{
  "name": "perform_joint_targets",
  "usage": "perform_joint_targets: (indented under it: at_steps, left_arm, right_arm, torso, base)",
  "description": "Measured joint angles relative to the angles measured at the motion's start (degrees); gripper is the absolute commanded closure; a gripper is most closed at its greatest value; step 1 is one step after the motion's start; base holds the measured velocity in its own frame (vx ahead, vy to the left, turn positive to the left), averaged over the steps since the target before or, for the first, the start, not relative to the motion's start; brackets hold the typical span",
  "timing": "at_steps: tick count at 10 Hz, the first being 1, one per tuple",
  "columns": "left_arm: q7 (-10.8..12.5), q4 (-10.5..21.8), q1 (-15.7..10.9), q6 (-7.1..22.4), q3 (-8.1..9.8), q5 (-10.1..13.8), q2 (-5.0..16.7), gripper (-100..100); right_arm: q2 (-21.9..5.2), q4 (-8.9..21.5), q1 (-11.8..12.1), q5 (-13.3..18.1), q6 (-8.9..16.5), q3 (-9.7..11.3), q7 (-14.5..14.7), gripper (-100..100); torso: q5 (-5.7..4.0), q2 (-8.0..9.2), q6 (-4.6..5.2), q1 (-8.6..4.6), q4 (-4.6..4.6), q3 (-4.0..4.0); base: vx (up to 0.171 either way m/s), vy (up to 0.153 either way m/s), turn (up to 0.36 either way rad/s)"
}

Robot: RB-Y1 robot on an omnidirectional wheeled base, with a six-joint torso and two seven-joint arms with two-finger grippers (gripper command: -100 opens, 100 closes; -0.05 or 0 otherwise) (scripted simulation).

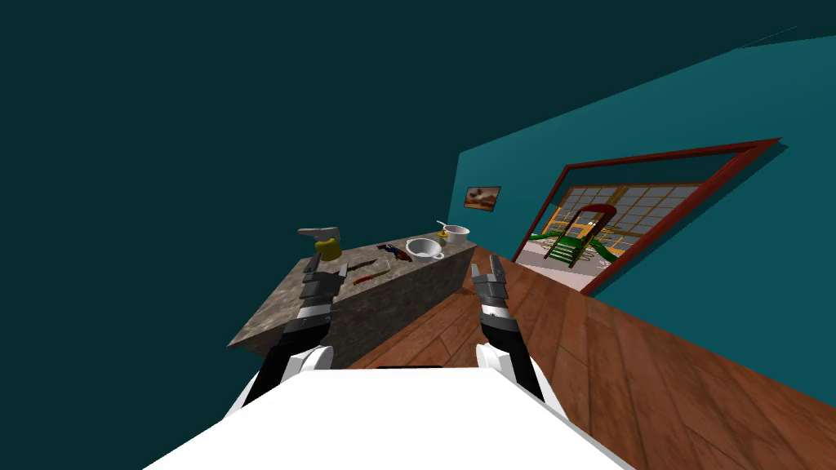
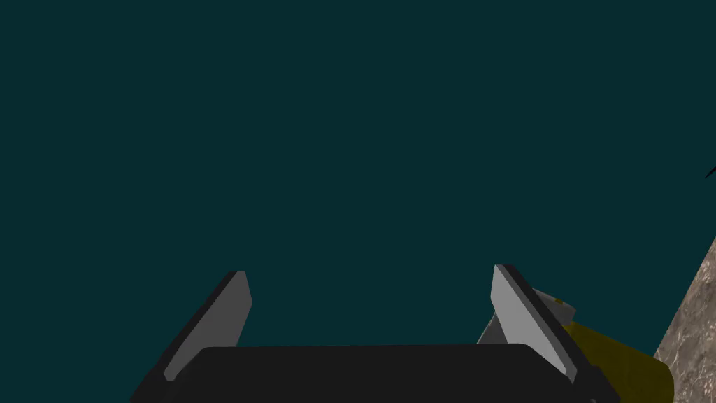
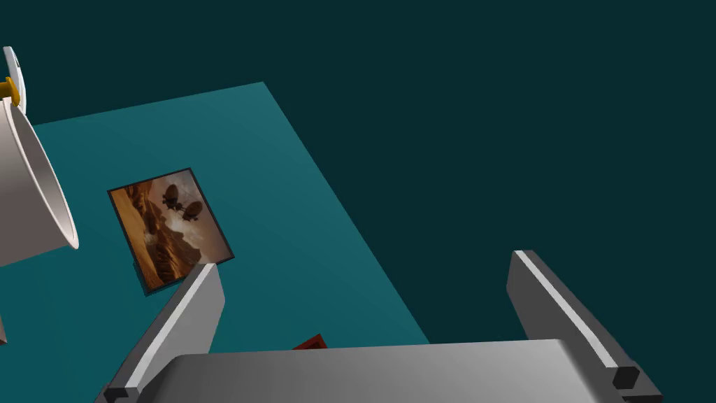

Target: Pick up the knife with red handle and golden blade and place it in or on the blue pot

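The knife, red-handled with a yellowish blade, lies flat near the middle of the stone-topped desk. It is just right of the left claw and close beside a darker knife. The pot, drawn white here rather than blue, stands farther along toward the desk's far right end, apart from the knife. A yellow spray bottle stands just beyond the left claw, close to one of its fingers.

Both claws are spread and hold nothing. The right claw hangs over the wooden floor off the desk's right side.

The reach looks not yet begun, and the left arm seems the better placed for it. Its wrist points at the wall, so it should tip down first and bring the knife between the fingers. Come from above with the fingers set across the red handle, not the blade. Keep clear of the bottle and avoid nudging the darker knife. Lift well off the desk before swinging right toward the pot.
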Motion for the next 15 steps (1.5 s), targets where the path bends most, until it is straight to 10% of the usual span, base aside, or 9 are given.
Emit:
perform_joint_targets:
  at_steps: [9,15]
  left_arm:
    - [8.19,-1.22,-1.25,11.48,3.15,7.53,11.7,-100]
    - [14.2,-2.73,-1.88,19.8,5.41,12.8,15.83,-100]
  right_arm:
    - [0.01,0.0,0.0,0.0,0.0,0.01,0.0,0]
    - [0.0,0.0,0.01,0.0,0.0,0.0,0.0,0]
  torso:
    - [-0.06,-0.12,0.02,-0.27,-0.03,-0.07]
    - [-0.04,-0.07,-0.01,-0.15,-0.02,-0.05]
  base:
    - [0.019,-0.047,-0.1]
    - [0.023,-0.043,-0.102]
